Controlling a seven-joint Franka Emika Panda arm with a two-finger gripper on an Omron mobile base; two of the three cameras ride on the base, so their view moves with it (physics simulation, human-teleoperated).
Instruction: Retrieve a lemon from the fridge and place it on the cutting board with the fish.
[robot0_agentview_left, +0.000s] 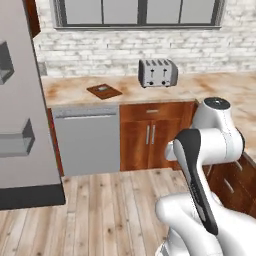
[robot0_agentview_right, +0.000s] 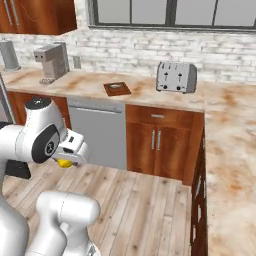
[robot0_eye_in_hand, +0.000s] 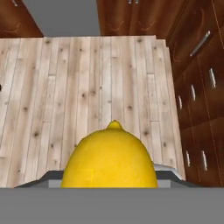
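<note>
The hand is clamped on the lemon, held above the wooden floor; carrying is under way. Next it must reach the cutting board on the worktop, at twelve o'clock.

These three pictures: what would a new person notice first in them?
First, the bright yellow lemon, large at the bottom of the hand view, held over the wooden floor. Next, the silver toaster on the counter under the window, with the cutting board to its left.
</note>
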